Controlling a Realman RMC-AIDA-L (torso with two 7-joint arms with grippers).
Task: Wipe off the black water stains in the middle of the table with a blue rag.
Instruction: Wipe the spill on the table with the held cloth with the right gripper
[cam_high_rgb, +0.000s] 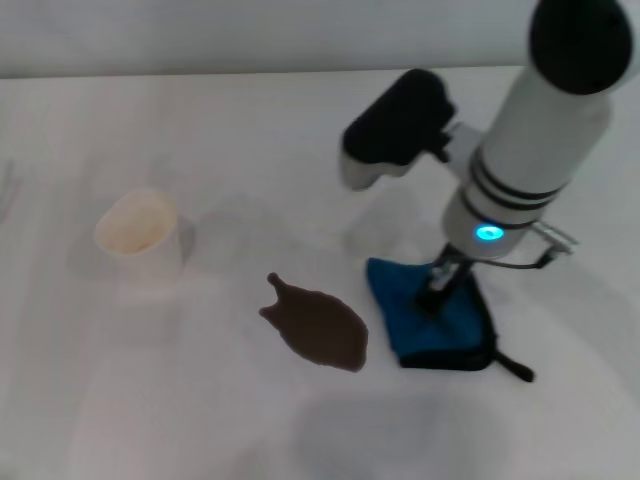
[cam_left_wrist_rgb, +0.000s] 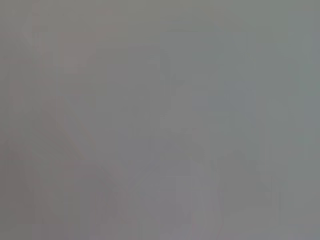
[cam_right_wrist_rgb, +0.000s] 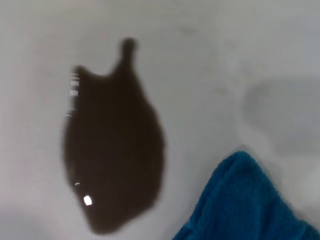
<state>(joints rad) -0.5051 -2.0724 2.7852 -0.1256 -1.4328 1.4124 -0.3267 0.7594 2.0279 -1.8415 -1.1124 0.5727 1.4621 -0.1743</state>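
**A:** Head view, largest item first: what is in the field?

**B:** The white tabletop (cam_high_rgb: 300, 120) fills it. My right arm reaches in from the right side, its gripper (cam_high_rgb: 438, 290) down on the rag (cam_high_rgb: 430, 320). Just left of the rag, apart from it by a thin strip of bare white, lies the stain (cam_high_rgb: 318, 328), a dark teardrop with its narrow tail pointing away from me. A paper cup (cam_high_rgb: 137, 232) stands well to the left. The left arm is out of sight, and its wrist view shows only blank grey.

**A:** State of the jaws?

**B:** Right closed; the left I cannot tell. The right ones sit low against the far part of the cloth and have closed on it. The left ones are not visible.

**A:** How should the step in hand be done?

**B:** I judge it to be dragging the gripped rag to the stain. I would keep the rag pinched and press it flat so the cloth drags rather than rolls. Then I would sweep toward my left across the whole puddle, tail included, keeping clear of the cup.

**A:** And the stain relative to the jaws?

**B:** Near, to their left and slightly nearer me. In the right wrist view the stain (cam_right_wrist_rgb: 112, 150) lies wet and untouched beside a corner of the rag (cam_right_wrist_rgb: 245, 205).
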